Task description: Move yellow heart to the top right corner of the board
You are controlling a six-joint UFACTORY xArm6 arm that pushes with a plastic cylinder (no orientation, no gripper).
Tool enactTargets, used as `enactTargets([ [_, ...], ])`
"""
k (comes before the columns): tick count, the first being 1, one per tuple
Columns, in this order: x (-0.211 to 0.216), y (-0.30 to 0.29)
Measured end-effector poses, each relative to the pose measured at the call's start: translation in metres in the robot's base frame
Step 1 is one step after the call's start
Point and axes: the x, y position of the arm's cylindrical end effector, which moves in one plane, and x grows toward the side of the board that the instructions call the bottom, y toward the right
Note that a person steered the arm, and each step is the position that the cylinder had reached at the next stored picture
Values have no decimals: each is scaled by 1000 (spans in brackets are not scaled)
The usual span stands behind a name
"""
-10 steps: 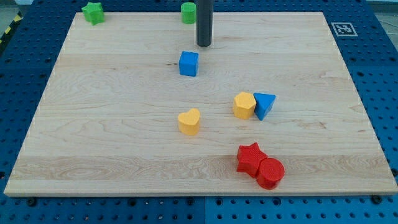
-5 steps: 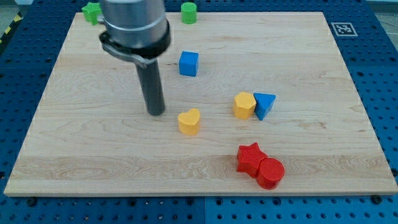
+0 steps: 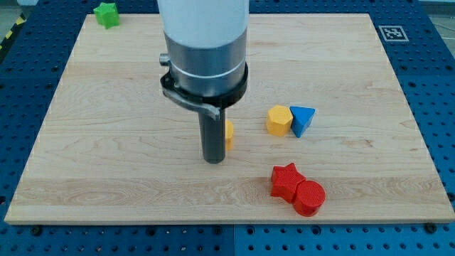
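My tip [image 3: 213,161] is sitting low and just to the view's left of the yellow heart [image 3: 228,135], mostly hiding it near the middle of the desk [image 3: 85,142], getting ready to push it up and right; there is no hand.

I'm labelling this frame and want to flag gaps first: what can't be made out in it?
- yellow heart, camera view: only a sliver shows at the rod's right; the rod hides the rest, so its shape is unreadable.
- Contact between my tip and that block: hidden by the rod itself.
- Board area behind the arm's wide body, top centre: covered; any block there cannot be seen.
- green block, top left: too small to settle its shape.
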Motion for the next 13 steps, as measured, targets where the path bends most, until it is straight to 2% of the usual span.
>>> enactTargets([
  [2,-49,4],
  [4,-92,55],
  [7,-109,135],
  [9,-144,151],
  [11,-193,193],
  [13,-213,194],
])
